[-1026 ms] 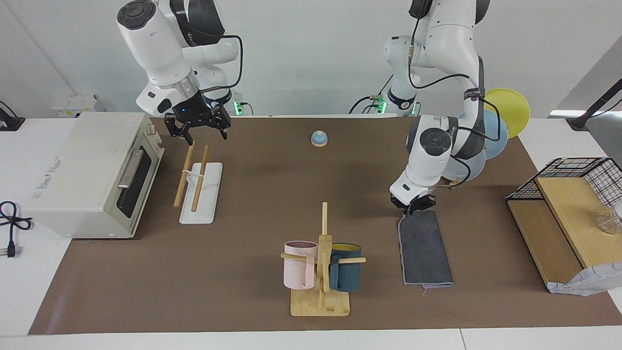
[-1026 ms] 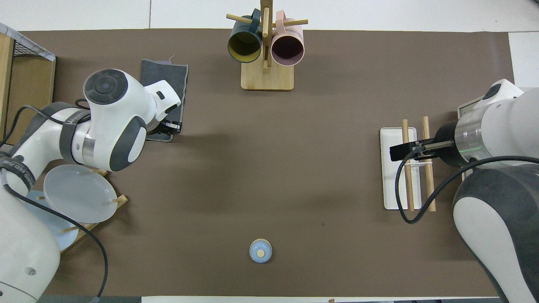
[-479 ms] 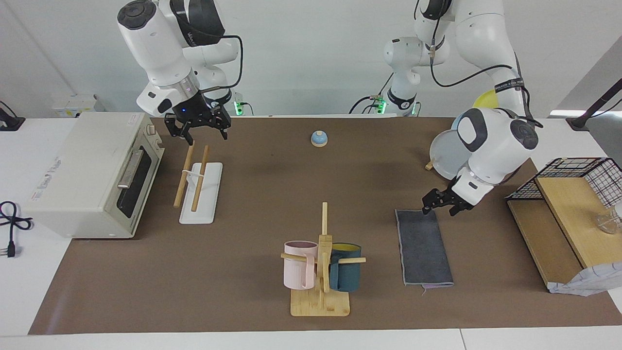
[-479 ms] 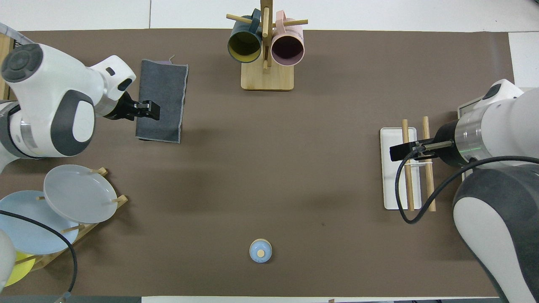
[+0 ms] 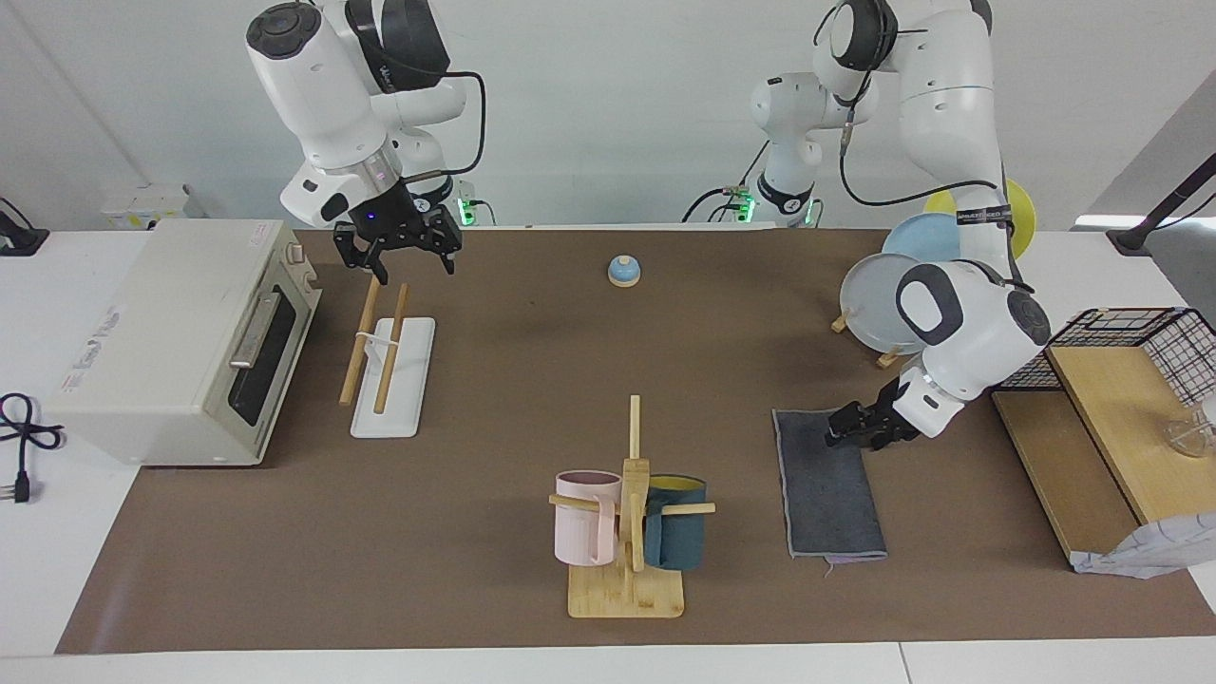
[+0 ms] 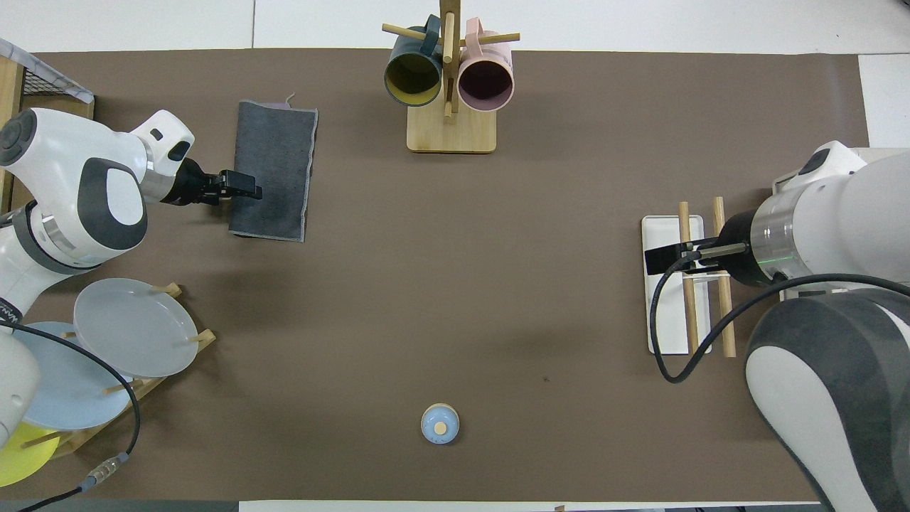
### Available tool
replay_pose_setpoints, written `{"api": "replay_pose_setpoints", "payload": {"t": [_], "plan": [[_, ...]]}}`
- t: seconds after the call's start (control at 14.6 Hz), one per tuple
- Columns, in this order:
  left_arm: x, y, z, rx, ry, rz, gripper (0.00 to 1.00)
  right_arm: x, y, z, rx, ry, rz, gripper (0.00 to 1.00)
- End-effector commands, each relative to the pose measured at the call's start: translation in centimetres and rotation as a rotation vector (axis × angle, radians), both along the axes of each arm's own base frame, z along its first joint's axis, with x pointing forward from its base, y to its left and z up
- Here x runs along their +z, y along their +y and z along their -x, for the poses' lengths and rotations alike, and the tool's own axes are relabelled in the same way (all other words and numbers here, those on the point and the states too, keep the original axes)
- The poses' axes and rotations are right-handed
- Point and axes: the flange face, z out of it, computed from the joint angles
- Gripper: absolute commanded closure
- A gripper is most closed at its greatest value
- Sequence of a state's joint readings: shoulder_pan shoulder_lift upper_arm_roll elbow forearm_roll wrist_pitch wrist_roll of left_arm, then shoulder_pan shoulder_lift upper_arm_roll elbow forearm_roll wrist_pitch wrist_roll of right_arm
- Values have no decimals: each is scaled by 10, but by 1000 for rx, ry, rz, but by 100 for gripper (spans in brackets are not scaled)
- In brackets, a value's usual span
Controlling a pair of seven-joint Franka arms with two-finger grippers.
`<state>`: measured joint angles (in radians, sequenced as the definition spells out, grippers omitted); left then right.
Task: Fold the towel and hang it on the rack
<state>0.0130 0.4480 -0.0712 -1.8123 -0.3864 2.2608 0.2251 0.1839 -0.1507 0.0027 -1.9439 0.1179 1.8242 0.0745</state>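
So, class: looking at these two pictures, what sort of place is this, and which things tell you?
Probably a robotics lab staged as a kitchen: a toaster oven, a mug tree with two mugs and a plate stand sit on a brown mat, between two white robot arms.

Both arms were glossy white with dark grey joint bands and round grey end caps. Black cables looped along each arm. The left gripper (image 5: 852, 434) and right gripper (image 5: 397, 256) were black; green lights glowed at both bases.
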Motion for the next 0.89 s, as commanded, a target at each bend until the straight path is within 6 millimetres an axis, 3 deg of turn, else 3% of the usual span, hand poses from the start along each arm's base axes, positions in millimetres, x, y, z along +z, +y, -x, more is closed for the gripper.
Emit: {"api": "replay_pose_setpoints", "payload": {"t": [0.0, 0.27, 0.55, 0.62, 0.82], "plan": [[-1, -11, -5, 8, -39, 34, 9, 0, 3, 9, -13, -14, -23, 0], [-4, -14, -3, 5, -28, 38, 37, 0, 3, 9, -13, -14, -23, 0], [-5, -14, -2, 5, -25, 35, 91, 0, 3, 9, -13, -14, -23, 0], [-5, -13, -2, 7, -26, 33, 100, 0, 3, 9, -13, -14, -23, 0], [-2, -12, -3, 11, -23, 36, 100, 1, 3, 8, -19, -20, -26, 0]]}}
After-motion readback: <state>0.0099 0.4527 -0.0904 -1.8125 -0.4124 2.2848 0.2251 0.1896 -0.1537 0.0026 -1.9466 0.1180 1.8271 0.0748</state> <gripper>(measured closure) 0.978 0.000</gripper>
